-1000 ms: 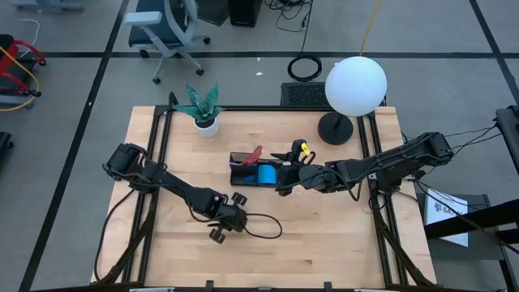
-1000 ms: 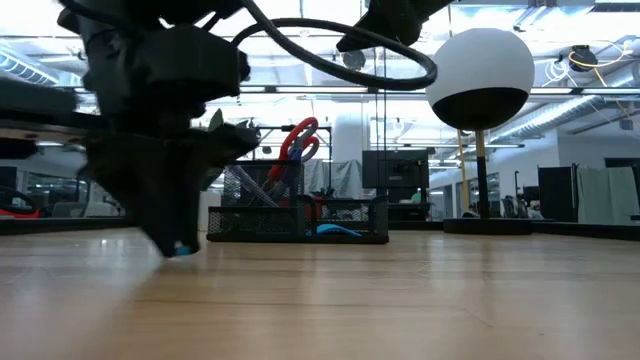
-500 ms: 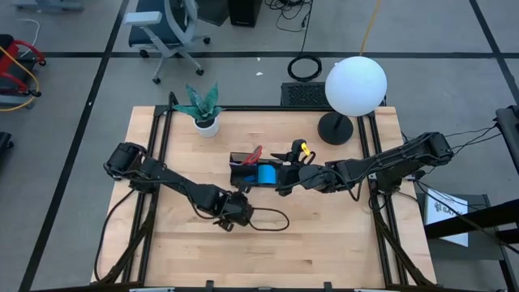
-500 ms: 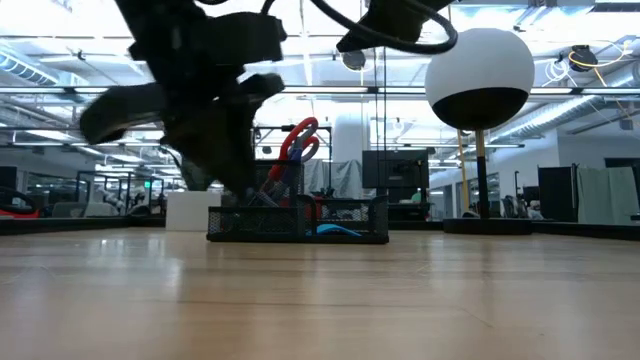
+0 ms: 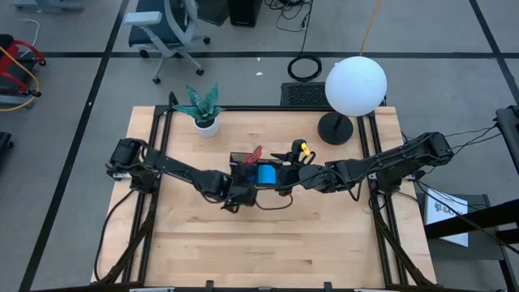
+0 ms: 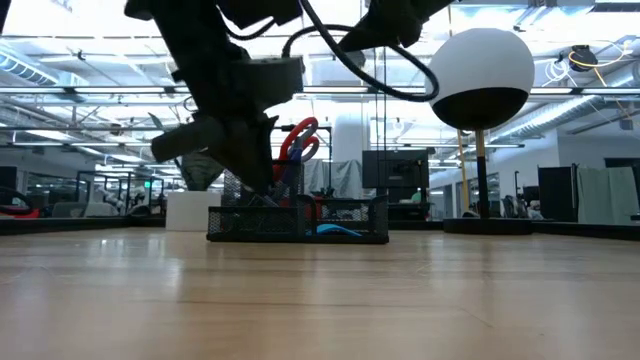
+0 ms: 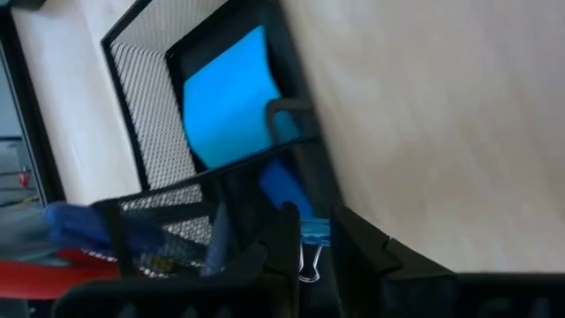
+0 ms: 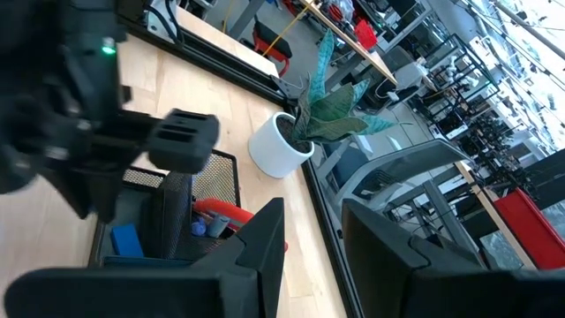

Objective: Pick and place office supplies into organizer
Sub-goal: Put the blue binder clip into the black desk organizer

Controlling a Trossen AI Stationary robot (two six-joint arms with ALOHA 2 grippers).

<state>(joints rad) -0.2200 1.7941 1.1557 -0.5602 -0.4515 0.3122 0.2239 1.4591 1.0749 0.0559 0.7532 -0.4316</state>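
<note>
The black mesh organizer (image 5: 243, 172) stands mid-table. A bright blue note pad (image 5: 265, 175) lies in its low compartment, and red-handled scissors (image 5: 255, 152) and pens (image 7: 88, 221) stand in the higher one. My left gripper (image 5: 235, 193) hangs over the organizer's near left corner, shut on a tiny blue clip (image 7: 314, 231); in the low view (image 6: 255, 175) the clip is hidden. My right gripper (image 5: 282, 185) waits above the organizer's right end, open with nothing between its fingers (image 8: 265, 238). My left gripper pinches the tiny blue clip's body (image 7: 315, 234) between its two fingers, the silver wire loops (image 7: 307, 265) lying back between them. The fingers slant down toward the organizer from the table's near left. The clip is lifted clear of the table.
A lamp with a white globe (image 5: 355, 85) and round black base (image 5: 334, 128) stands at the far right, and a potted plant (image 5: 203, 109) at the far left. A black cable (image 5: 274, 203) loops beside my left gripper. Bare wood lies near the front edge (image 5: 259, 251).
My left gripper has risen off the table and gone toward the far and right, up to the organizer's near left corner, turning and tipping less steeply. The blue clip, first at the tabletop, has gone up with it.
</note>
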